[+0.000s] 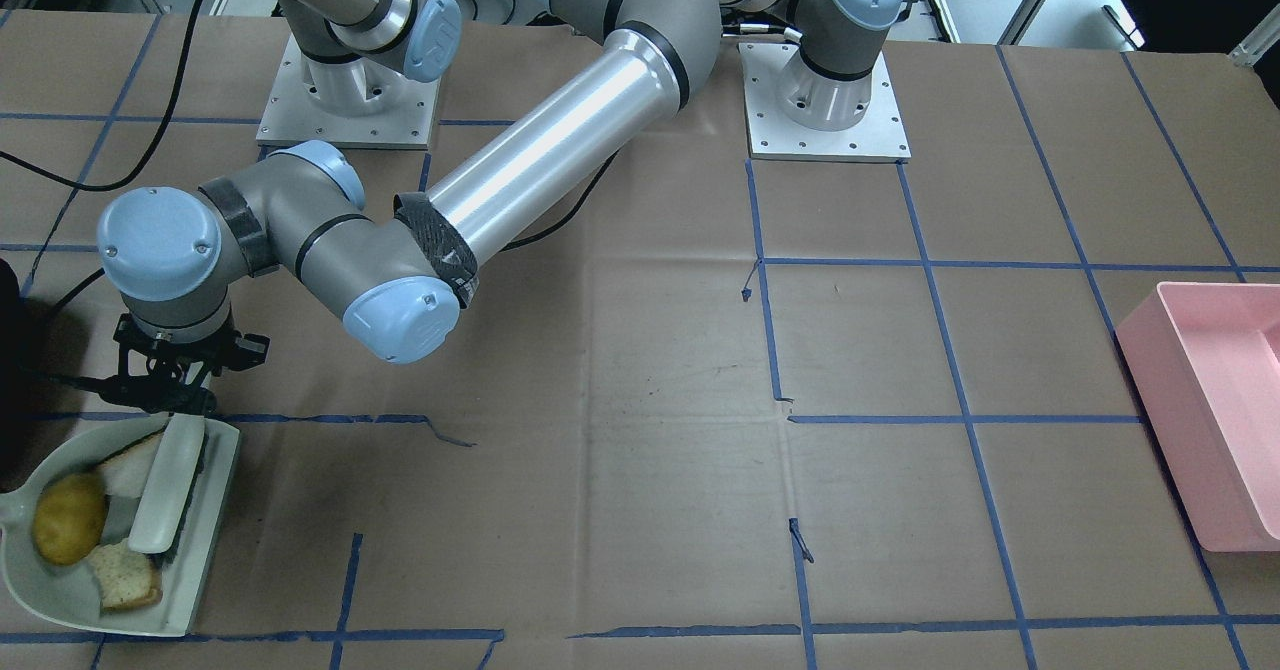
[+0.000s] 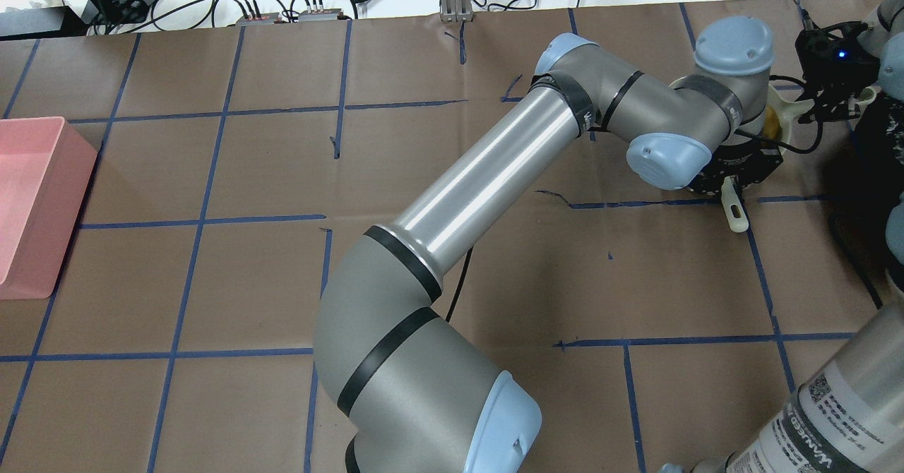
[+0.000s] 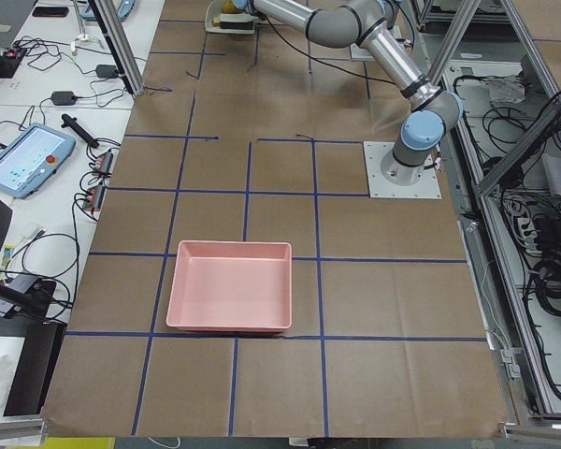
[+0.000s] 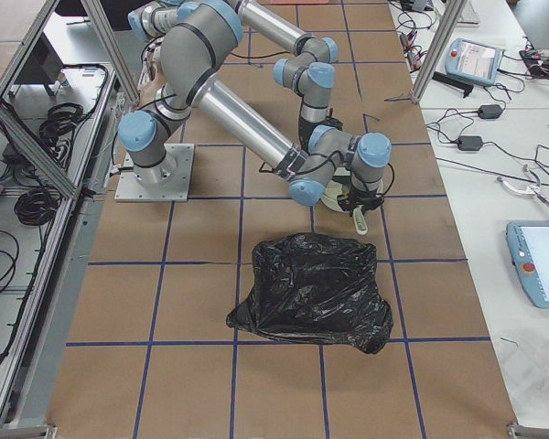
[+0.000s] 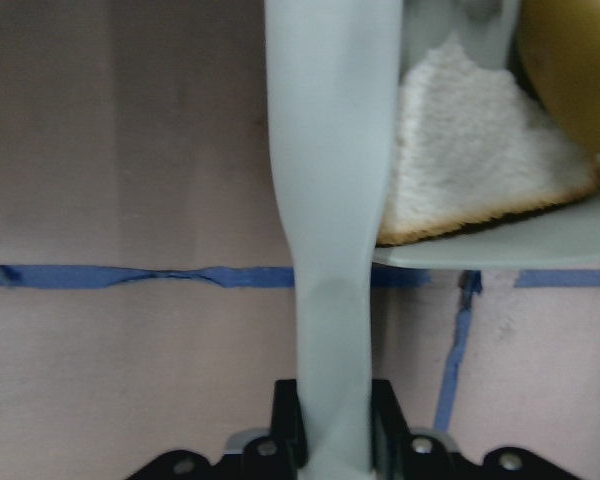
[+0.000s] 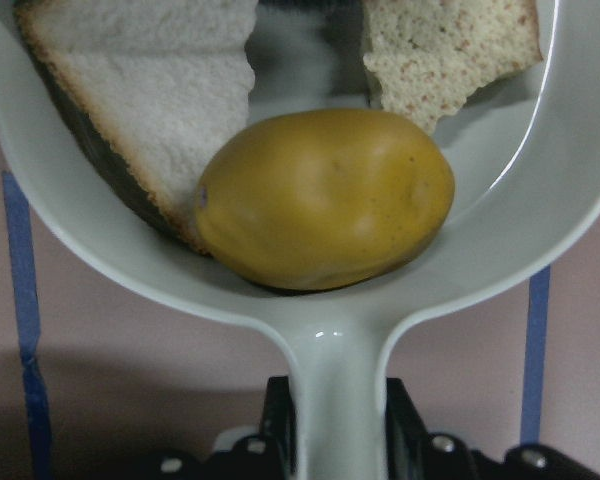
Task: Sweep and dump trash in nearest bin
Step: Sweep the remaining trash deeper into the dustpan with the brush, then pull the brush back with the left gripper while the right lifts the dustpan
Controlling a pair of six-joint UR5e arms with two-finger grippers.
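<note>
1. While the left gripper (image 5: pixel 332 425) clamps the pale brush (image 1: pixel 166 488) by its handle, the brush head lies inside the white dustpan (image 1: pixel 200 572).
2. The right gripper (image 6: pixel 335 405) is clenched on the dustpan's handle.
3. In the pan sit the yellow-brown lump (image 6: pixel 325 195), touching the white bread piece (image 6: pixel 165 110), and the speckled bread piece (image 6: pixel 450 50).
4. A black bag (image 4: pixel 311 288) is near the pan; the pink bin (image 1: pixel 1215 400) stands well apart.
</note>
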